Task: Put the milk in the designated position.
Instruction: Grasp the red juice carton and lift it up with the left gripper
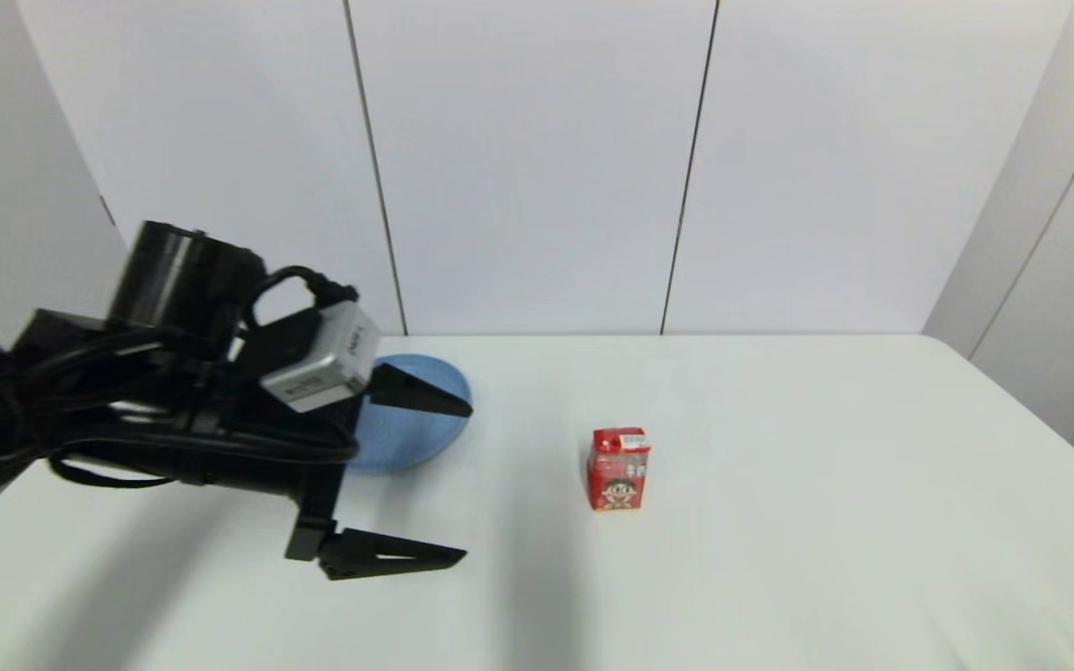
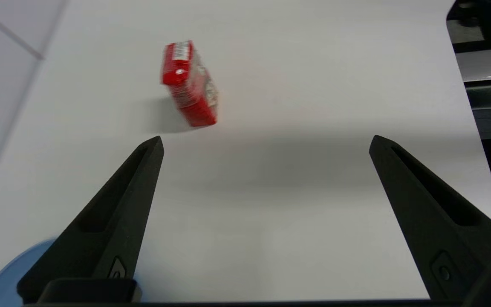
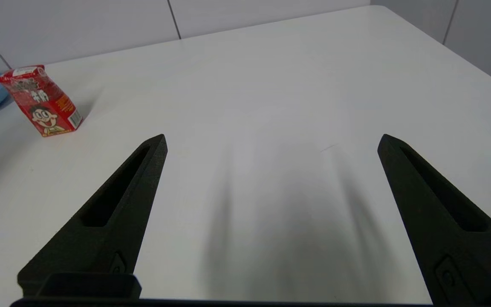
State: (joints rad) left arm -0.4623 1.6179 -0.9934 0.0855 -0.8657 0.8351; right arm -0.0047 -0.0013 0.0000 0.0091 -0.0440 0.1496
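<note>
While left gripper (image 1: 467, 482) gapes, milk (image 1: 619, 469) stands well beyond fingertips.

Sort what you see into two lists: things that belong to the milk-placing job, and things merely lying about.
Belongs to the job:
milk, upright on the table
left hand, open, beside the plate
bare white tabletop
blue plate

Lying about:
right hand, open, over the table

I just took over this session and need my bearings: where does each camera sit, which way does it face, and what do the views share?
Head view: above, looking down at the table; left gripper open beside the blue plate.
Left wrist view: behind the left arm's open fingers, facing the milk.
Right wrist view: behind the right gripper, open, low over the table.
Shared: all three show the milk.
</note>
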